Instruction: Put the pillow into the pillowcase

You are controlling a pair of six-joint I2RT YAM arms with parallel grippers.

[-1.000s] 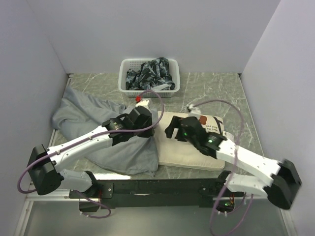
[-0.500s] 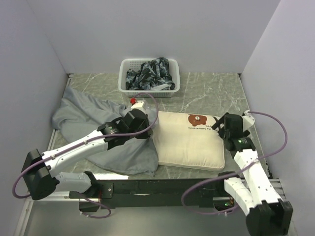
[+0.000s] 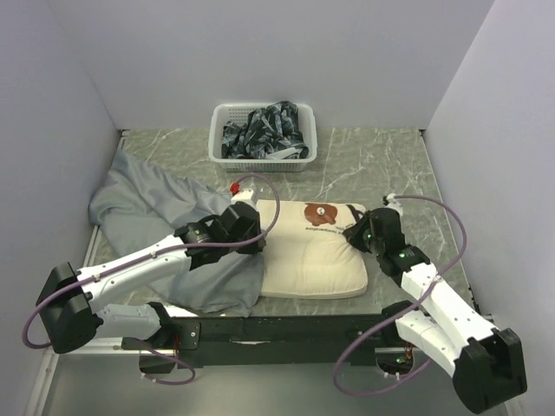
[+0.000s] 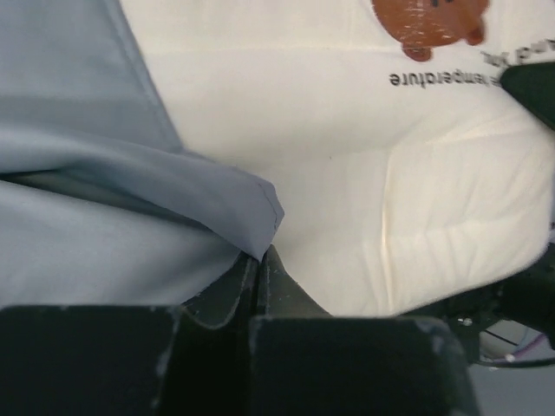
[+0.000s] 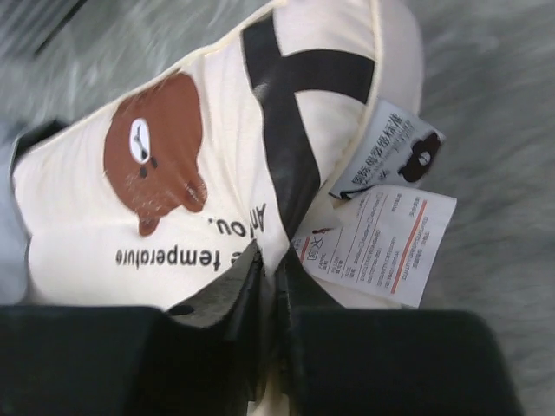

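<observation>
Right claw (image 5: 276, 260) pinches the pillow (image 3: 308, 251) at its right edge, beside the tag (image 5: 381, 217). The pillow lies lengthwise across the worktop (image 3: 373, 165) towards the left claw (image 4: 263, 260), which pinches the pillowcase (image 3: 147, 204) hem against the pillow's left end.

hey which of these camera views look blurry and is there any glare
Right wrist view: the table streaks with motion blur, while the pillow and its tag are clearer. Left wrist view: the pillowcase and bear print look soft. Top view: sharp, evenly lit, with a small patch of glare on the table's front edge at left.
</observation>
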